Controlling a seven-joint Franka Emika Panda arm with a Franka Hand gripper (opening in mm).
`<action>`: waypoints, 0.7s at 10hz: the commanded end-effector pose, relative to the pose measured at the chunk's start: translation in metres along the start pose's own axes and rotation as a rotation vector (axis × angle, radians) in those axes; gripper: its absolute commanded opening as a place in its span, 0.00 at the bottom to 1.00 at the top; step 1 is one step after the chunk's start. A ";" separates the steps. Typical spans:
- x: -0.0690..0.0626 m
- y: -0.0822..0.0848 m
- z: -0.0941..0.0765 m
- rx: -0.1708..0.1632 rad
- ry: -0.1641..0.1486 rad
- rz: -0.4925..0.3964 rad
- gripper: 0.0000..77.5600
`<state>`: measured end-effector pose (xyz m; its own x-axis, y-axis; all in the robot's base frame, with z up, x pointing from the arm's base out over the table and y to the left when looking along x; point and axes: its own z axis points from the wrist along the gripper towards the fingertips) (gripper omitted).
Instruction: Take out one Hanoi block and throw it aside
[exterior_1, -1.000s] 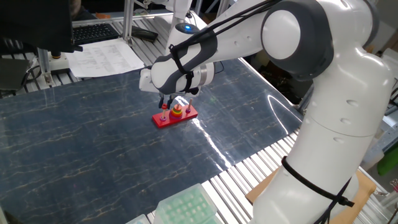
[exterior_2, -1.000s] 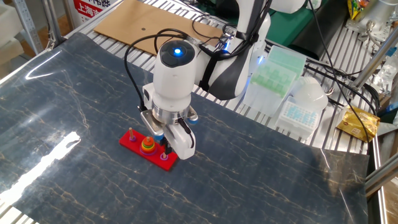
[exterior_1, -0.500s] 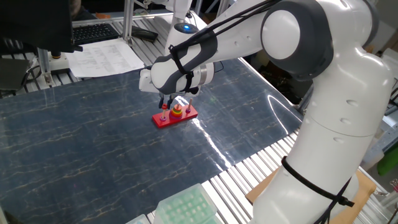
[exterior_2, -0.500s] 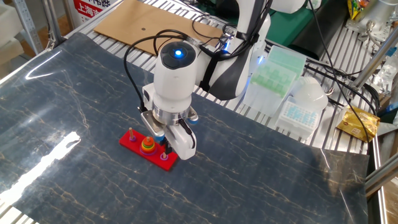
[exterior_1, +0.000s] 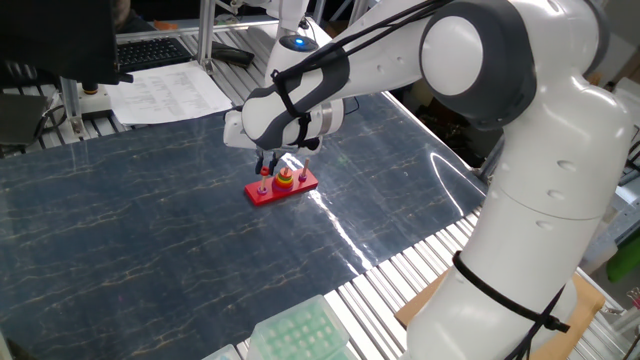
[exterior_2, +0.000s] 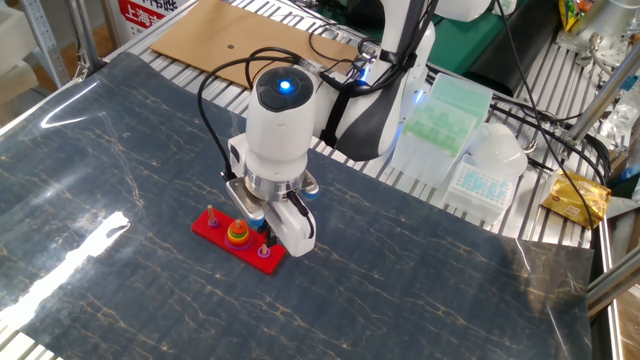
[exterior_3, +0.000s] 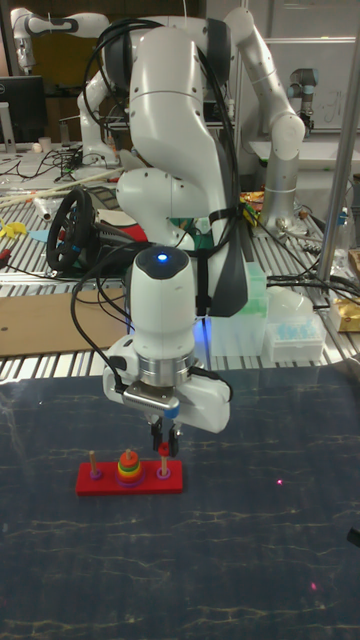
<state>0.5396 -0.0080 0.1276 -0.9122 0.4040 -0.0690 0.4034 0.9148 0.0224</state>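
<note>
Two fixed views overlook the table (exterior_2: 120, 150) from opposite sides; tall view faces the arm (exterior_3: 170, 330) front-on.

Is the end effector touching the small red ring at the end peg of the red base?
Yes. In the tall fixed view the end effector fingertips come down right at the red ring, and they are closed on it.

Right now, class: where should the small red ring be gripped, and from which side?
Grip the Hanoi block across its outer rim, straight down from above: it rings an upright end peg of the red base, so it can only slide off upward. The gripper hangs right over it.
</note>
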 end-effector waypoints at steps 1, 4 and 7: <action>-0.001 0.000 -0.003 0.002 0.000 -0.011 0.02; -0.001 0.000 -0.004 0.007 -0.001 -0.021 0.02; -0.001 -0.002 -0.002 0.005 -0.008 -0.029 0.02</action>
<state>0.5391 -0.0084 0.1300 -0.9198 0.3865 -0.0680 0.3865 0.9222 0.0133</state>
